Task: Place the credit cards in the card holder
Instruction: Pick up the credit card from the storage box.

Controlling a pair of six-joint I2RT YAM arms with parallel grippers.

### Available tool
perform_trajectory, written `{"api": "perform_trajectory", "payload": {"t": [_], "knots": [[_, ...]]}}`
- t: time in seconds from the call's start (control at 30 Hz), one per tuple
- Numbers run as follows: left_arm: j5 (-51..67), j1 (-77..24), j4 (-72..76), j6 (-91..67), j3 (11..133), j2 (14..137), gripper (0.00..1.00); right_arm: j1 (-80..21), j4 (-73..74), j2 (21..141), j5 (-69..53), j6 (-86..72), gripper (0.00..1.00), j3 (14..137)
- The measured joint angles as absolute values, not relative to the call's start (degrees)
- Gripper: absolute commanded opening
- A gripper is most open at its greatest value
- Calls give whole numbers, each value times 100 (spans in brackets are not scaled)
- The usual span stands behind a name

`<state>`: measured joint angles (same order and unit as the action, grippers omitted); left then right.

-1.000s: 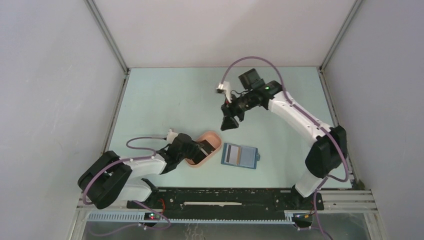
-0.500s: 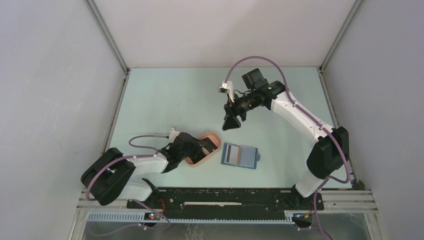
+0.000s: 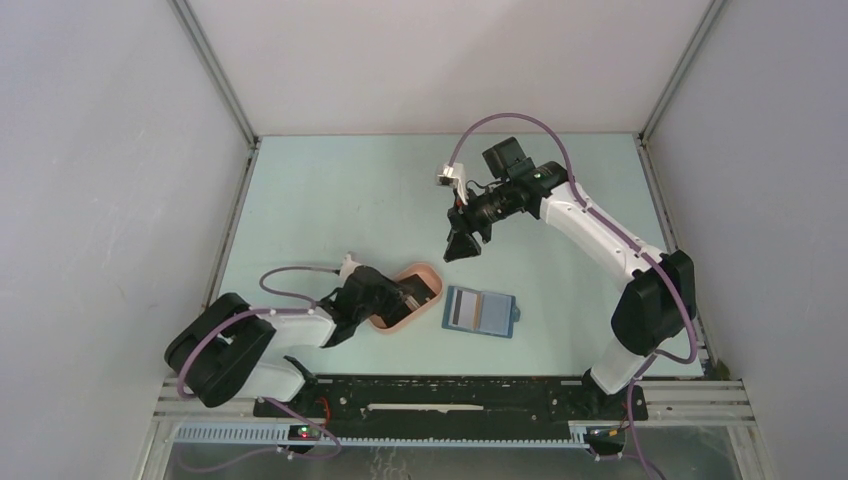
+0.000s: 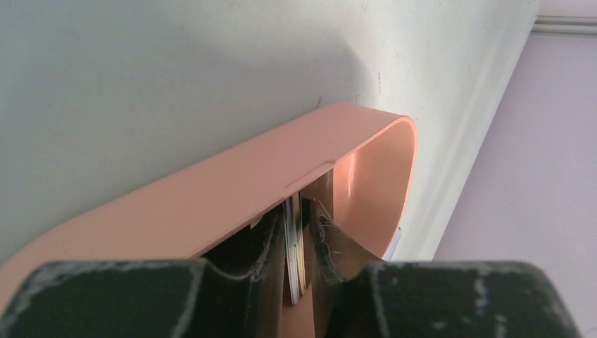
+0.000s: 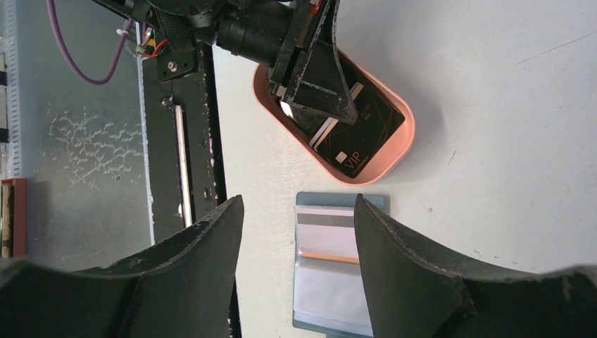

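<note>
While the left gripper point(image 3: 398, 297) sits down inside the pink tray point(image 3: 428, 272), its fingers point(image 4: 260, 246) are pressed in on a thin stack of credit cards point(image 4: 294, 246), seen edge-on between them — a pinch, though how firm I cannot tell. More black cards point(image 5: 366, 130) lie flat on the tray floor under that gripper. Just right of it, on the table point(image 3: 330, 200) beside the tray, the card holder point(image 3: 495, 313) lies opened flat. One whitish grey-striped card point(image 5: 325, 236) sits at the holder's tray-side end; whether it is seated in a pocket or only laid on top is not clear. Beyond the holder the right gripper point(image 3: 460, 247) hangs above the table, jaws spread, nothing in them.

Progress, as judged: one card at the holder, the black ones yet to go — early to middle.

Views: only the left wrist shows the card edges between the fingers. Only the right wrist shows the tray contents, including a "VIP" print, with the holder directly below its own fingers. The overhead view gives layout only.
</note>
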<state>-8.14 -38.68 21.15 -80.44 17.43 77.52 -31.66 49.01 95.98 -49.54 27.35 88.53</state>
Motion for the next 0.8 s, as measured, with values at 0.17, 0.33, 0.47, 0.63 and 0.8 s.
{"api": "perform_trajectory", "payload": {"t": [0.17, 0.33, 0.47, 0.63, 0.8], "knots": [[-698, -3837, 2707, -7950, 1494, 7771, 19, -3166, 4904, 9601, -4971, 2759, 67, 8853], [-681, -3815, 2969, -7944, 1308, 7736, 19, -3166, 4906, 9603, -4987, 2786, 67, 8853], [-683, -3806, 2998, -7905, 1173, 7548, 19, -3166, 4906, 9609, -4989, 2803, 67, 8853], [-681, -3782, 2989, -7883, 1052, 7369, 20, -3181, 4910, 9647, -4991, 2810, 67, 8853], [-672, -3767, 2991, -7846, 1009, 7338, 22, -3190, 4919, 9666, -4993, 2823, 68, 8853]]}}
